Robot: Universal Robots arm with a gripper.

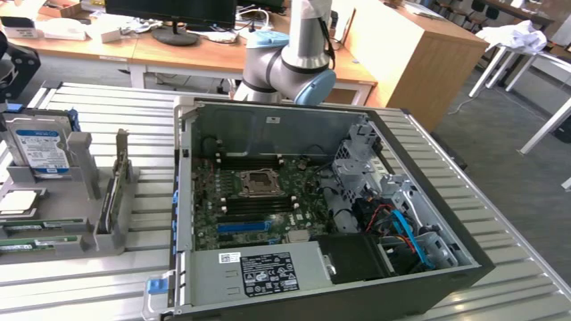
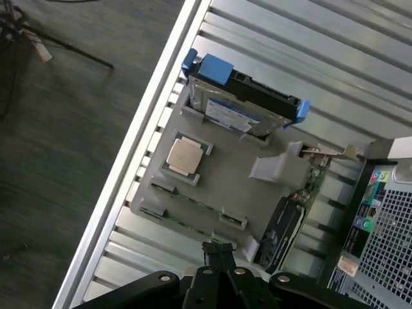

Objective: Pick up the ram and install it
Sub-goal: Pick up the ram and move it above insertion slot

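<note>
Two green ram sticks (image 1: 36, 227) lie on edge in the grey fixture (image 1: 85, 200) at the exterior view's left. In the wrist view the ram (image 2: 196, 203) shows as thin green strips between grey clips. My gripper (image 2: 219, 247) hangs well above the table by that side of the fixture. Its black fingers are shut together with nothing between them. The arm (image 1: 290, 60) stands behind the open computer case (image 1: 446, 267).
The fixture also holds a blue-labelled hard drive (image 2: 241, 109), a processor chip (image 2: 187, 156) and an upright dark card (image 2: 283, 225). Inside the case lies the motherboard (image 1: 259, 204) with dark slots and a blue slot (image 1: 243, 227). The slatted table's edge (image 2: 129, 161) borders dark floor.
</note>
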